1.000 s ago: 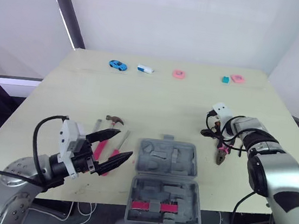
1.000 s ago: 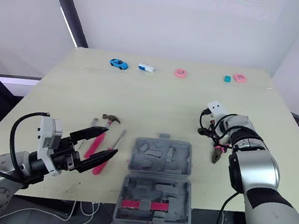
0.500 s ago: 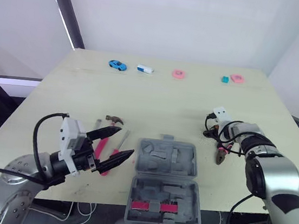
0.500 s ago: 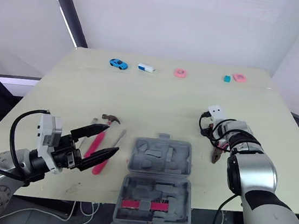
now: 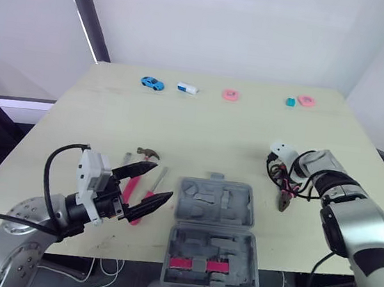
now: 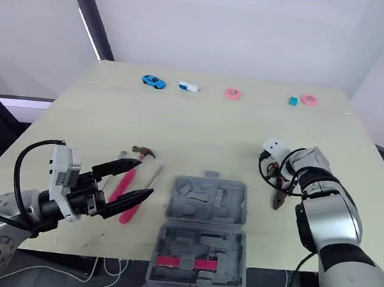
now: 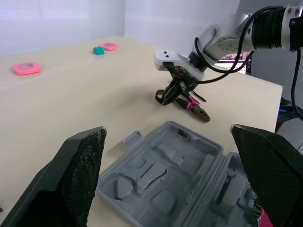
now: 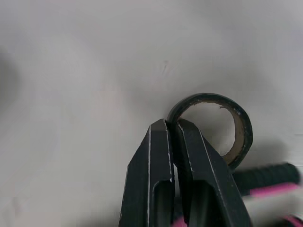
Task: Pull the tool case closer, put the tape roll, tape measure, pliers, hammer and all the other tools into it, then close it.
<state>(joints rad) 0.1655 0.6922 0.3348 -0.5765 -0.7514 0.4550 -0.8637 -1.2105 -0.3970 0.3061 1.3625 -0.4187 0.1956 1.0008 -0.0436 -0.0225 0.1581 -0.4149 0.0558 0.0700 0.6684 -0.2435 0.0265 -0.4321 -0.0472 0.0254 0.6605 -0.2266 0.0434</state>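
Note:
The grey tool case point(image 5: 213, 230) lies open at the table's near edge, its moulded recesses bare and a pink strip in the near half. My right gripper point(image 8: 171, 124) is shut on the wall of the black tape roll point(image 8: 245, 137), one finger inside the ring and one outside. Right beside it lie the pink-handled pliers point(image 5: 285, 197). Left of the case, my left gripper point(image 5: 161, 182) hovers open over a pink-handled hammer point(image 5: 147, 154) and a pink screwdriver point(image 5: 148, 195). The left wrist view looks across the case lid point(image 7: 161, 170) toward the right gripper point(image 7: 173, 92).
Along the far edge of the table sit a blue toy car point(image 5: 152, 82), a white and blue piece point(image 5: 187, 88), a pink round piece point(image 5: 230, 94), a teal block point(image 5: 290, 102) and another pink piece point(image 5: 305, 100). A thin metal tool point(image 5: 125, 159) lies left of the hammer.
My right gripper has gone from open to shut, pinching the tape roll's wall, and its wrist has turned a little. The left gripper has stayed open in place.

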